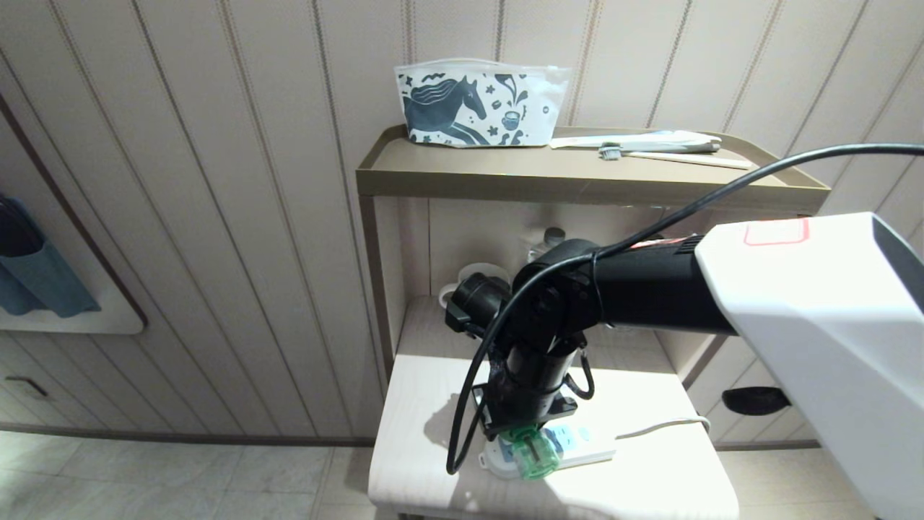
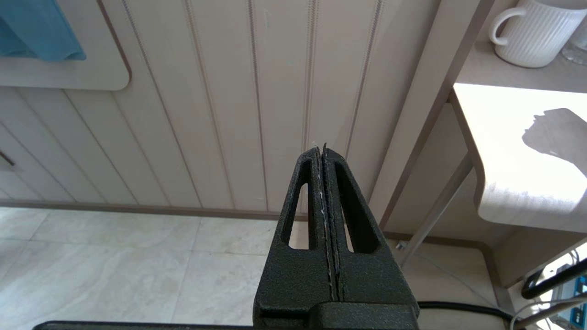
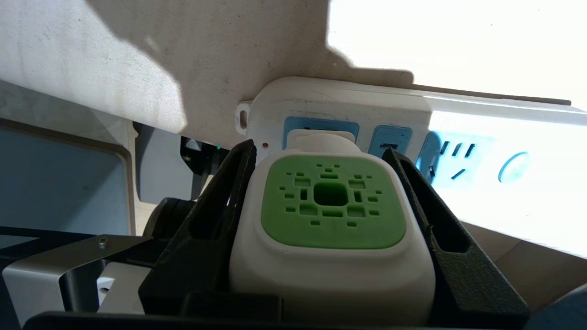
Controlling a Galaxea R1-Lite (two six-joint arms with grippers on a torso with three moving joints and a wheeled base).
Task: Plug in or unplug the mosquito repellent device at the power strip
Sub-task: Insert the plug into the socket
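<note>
Head cam is looking down from above at the table point(image 1: 650, 469). Right wrist cam is sitting very close above the power strip point(image 3: 348, 110), shared with head view. Left wrist cam is facing wall and floor, catching the table edge at frame right.

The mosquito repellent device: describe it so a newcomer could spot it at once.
On the pale table under the tan shelf lies a white power strip. At its end socket, the right gripper clamps the mosquito repellent device, the only green-and-white thing there.

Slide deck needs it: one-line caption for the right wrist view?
Right gripper clamps the mosquito repellent device at the end socket of the power strip.
</note>
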